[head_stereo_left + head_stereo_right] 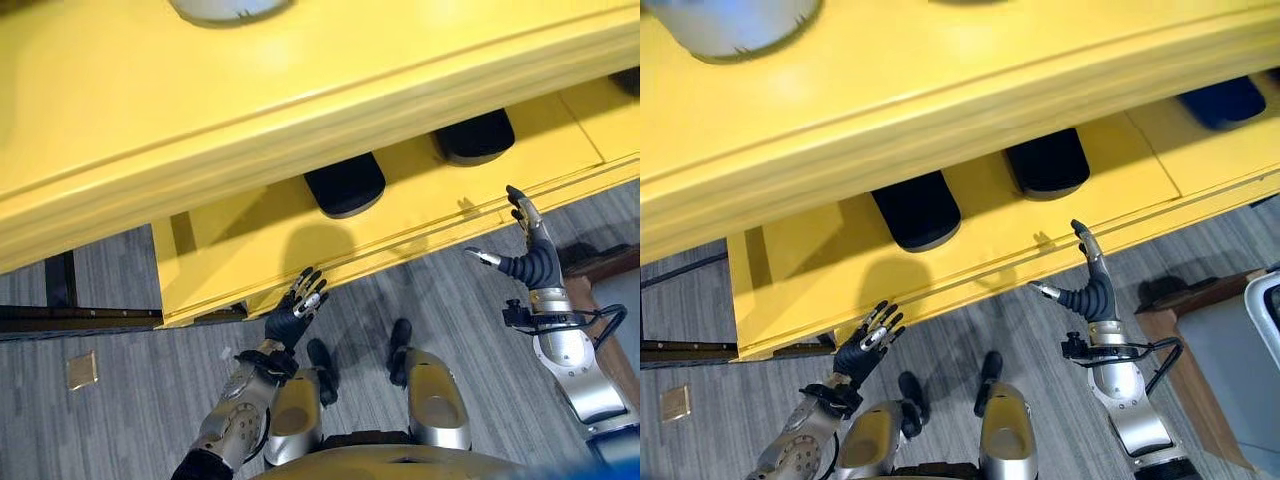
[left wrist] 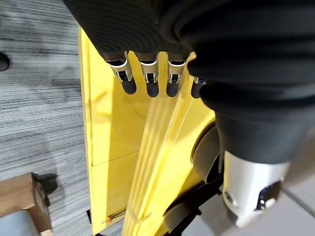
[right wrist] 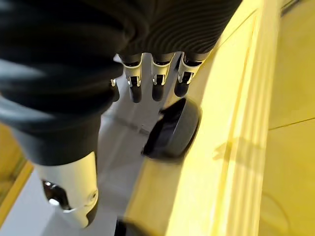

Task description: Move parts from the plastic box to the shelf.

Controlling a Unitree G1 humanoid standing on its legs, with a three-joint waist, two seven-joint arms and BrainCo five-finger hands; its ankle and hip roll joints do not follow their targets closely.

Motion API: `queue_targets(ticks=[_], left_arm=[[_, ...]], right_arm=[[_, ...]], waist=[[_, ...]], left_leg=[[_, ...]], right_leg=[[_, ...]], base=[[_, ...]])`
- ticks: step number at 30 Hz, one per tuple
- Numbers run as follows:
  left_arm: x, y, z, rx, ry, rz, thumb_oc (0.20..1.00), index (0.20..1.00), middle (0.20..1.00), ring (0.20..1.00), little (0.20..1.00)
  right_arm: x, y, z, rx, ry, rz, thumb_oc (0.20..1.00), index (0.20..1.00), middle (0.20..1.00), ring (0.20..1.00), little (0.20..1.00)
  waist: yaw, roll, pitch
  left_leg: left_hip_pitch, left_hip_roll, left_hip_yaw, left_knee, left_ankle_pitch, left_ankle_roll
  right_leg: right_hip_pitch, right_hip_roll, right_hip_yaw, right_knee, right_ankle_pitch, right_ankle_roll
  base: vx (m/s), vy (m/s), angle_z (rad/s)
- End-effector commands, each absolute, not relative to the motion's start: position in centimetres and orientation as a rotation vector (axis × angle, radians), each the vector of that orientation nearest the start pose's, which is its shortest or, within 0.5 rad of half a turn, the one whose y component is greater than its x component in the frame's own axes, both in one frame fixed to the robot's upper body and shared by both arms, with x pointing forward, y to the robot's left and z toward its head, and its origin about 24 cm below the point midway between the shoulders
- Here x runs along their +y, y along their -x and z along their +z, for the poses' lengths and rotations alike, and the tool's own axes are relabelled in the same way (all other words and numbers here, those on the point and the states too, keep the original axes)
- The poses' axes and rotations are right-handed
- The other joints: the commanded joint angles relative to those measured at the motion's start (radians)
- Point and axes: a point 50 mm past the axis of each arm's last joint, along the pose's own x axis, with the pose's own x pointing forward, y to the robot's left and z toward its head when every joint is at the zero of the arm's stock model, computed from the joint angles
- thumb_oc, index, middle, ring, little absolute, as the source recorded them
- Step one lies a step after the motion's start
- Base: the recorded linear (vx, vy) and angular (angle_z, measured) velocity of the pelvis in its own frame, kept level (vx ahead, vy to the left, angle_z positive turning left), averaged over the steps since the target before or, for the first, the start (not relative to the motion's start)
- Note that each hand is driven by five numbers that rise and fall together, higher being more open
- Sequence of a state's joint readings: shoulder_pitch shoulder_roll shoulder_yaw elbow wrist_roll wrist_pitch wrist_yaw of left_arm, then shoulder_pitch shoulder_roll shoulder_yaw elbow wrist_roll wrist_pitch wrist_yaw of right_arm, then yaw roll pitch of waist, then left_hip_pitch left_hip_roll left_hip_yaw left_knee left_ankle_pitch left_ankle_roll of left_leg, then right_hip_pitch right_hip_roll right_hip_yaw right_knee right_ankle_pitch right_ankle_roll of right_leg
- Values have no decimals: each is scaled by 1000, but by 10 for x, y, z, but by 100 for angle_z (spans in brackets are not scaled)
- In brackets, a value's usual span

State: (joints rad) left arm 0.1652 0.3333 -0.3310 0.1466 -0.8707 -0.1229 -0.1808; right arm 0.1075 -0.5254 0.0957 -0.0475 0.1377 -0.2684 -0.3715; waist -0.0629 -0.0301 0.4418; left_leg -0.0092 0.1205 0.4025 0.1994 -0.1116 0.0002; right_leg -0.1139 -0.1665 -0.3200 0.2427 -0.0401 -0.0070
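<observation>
Fingers (image 1: 312, 290) of my left hand (image 1: 291, 318) are straight and spread, holding nothing, low in the centre-left of the frame just below the front lip of the yellow shelf (image 1: 300, 130). My right hand (image 1: 532, 258) stands at the right edge of the frame with its fingers straight up and the thumb out to the side, also empty, its tips near the same lip. On the lower shelf board I see two dark parts (image 1: 345, 184) lying side by side, the second (image 1: 475, 136) further right; a third dark one (image 1: 1223, 102) shows at the upper right in the right eye view. A pale round object (image 1: 730, 25) sits on the top board, upper left. A wooden stand (image 1: 1185, 345) is on the grey floor (image 1: 110, 320) at lower right.
</observation>
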Motion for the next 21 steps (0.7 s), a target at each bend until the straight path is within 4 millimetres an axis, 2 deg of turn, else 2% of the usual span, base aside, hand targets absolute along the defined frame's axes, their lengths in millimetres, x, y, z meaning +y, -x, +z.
queue_targets(ticks=[1, 4, 6, 9, 10, 11, 12, 13, 15, 16, 18, 19, 20, 21], left_arm=[[169, -215, 22, -1, 448, -376, 1000, 1000, 1000, 1000, 1000], [164, -217, 28, -37, 370, -480, 1000, 1000, 1000, 1000, 1000], [157, -222, 32, -37, 377, -553, 1000, 1000, 1000, 1000, 1000], [151, -222, 32, -41, 401, -646, 1000, 1000, 1000, 1000, 1000], [149, -220, 29, -27, 390, -673, 1000, 1000, 1000, 1000, 1000], [149, -217, 23, 2, 347, -685, 1000, 1000, 1000, 1000, 1000], [150, -218, 22, 4, 326, -680, 1000, 1000, 1000, 1000, 1000], [151, -219, 21, -1, 301, -684, 1000, 1000, 1000, 1000, 1000], [148, -220, 23, -18, 295, -742, 1000, 1000, 1000, 1000, 1000], [147, -218, 24, -29, 309, -759, 1000, 1000, 1000, 1000, 1000], [146, -216, 26, -57, 338, -778, 1000, 1000, 1000, 1000, 1000], [143, -216, 28, -70, 350, -798, 1000, 1000, 1000, 1000, 1000], [142, -216, 29, -76, 360, -804, 1000, 1000, 1000, 1000, 1000], [138, -218, 34, -93, 398, -825, 1000, 1000, 1000, 1000, 1000]], right_arm=[[-250, -232, 83, -280, 186, -344, 1000, 1000, 1000, 1000, 1000], [-256, -232, 74, -235, 136, -381, 1000, 1000, 1000, 1000, 1000], [-255, -234, 67, -185, 89, -390, 1000, 1000, 1000, 1000, 1000], [-257, -235, 55, -109, 29, -423, 1000, 1000, 1000, 1000, 1000], [-257, -235, 49, -79, 7, -430, 1000, 1000, 1000, 1000, 1000], [-255, -237, 41, -22, -26, -421, 1000, 1000, 1000, 1000, 1000], [-252, -240, 37, 4, -41, -406, 1000, 1000, 1000, 1000, 1000], [-252, -243, 35, 33, -64, -414, 1000, 1000, 1000, 1000, 1000], [-255, -242, 24, 101, -95, -462, 1000, 1000, 1000, 1000, 1000], [-258, -240, 18, 138, -111, -486, 1000, 1000, 1000, 1000, 1000], [-261, -241, 12, 182, -93, -500, 1000, 1000, 1000, 1000, 1000], [-263, -244, 12, 194, -90, -513, 1000, 1000, 1000, 1000, 1000], [-263, -245, 11, 203, -90, -515, 1000, 1000, 1000, 1000, 1000], [-265, -248, 8, 235, -96, -542, 1000, 1000, 1000, 1000, 1000]], waist=[[5, -17, -44], [-5, -23, -39], [-22, -27, -34], [-36, -24, -37], [-36, -23, -40], [-32, -21, -43], [-28, -18, -40], [-26, -14, -37], [-27, -7, -40], [-19, 1, -44], [11, 17, -51], [26, 20, -55], [31, 17, -57], [44, 5, -62]], left_leg=[[7, 13, 0, 85, -96, 57], [12, -4, 13, 95, -114, 74], [26, -26, 34, 86, -133, 90], [43, -49, 51, 66, -142, 98], [55, -57, 66, 51, -141, 98], [73, -56, 110, 30, -138, 92], [82, -53, 134, 21, -140, 92], [84, -49, 152, 18, -143, 97], [70, -39, 151, 21, -137, 106], [67, -29, 155, 18, -126, 109], [72, 2, 191, 3, -104, 105], [73, 21, 213, -2, -84, 95], [71, 28, 218, 8, -83, 90], [66, 60, 236, 43, -78, 74]], right_leg=[[84, -82, 42, -22, 0, 135], [78, -91, 45, -30, 39, 146], [54, -118, 51, -40, 113, 170], [36, -140, 54, -64, 172, 186], [31, -146, 38, -70, 193, 193], [19, -164, -25, -58, 226, 204], [-1, -189, -59, -24, 254, 209], [-18, -206, -73, 9, 257, 208], [-24, -203, -58, 95, 209, 189], [-12, -205, -73, 131, 179, 170], [32, -229, -156, 193, 128, 139], [68, -220, -193, 178, 92, 124], [85, -209, -203, 159, 77, 117], [128, -172, -228, 102, 37, 100]], base=[[-41, 159, 1], [-38, 175, -1], [-32, 243, -17], [12, 221, -23], [22, 251, -21], [-22, 252, -29], [-81, 222, -69], [-115, 149, -102], [-76, 62, -94], [-23, -21, -33], [-21, -94, -25], [-8, -168, -58], [50, -354, -76], [84, -397, -98]])
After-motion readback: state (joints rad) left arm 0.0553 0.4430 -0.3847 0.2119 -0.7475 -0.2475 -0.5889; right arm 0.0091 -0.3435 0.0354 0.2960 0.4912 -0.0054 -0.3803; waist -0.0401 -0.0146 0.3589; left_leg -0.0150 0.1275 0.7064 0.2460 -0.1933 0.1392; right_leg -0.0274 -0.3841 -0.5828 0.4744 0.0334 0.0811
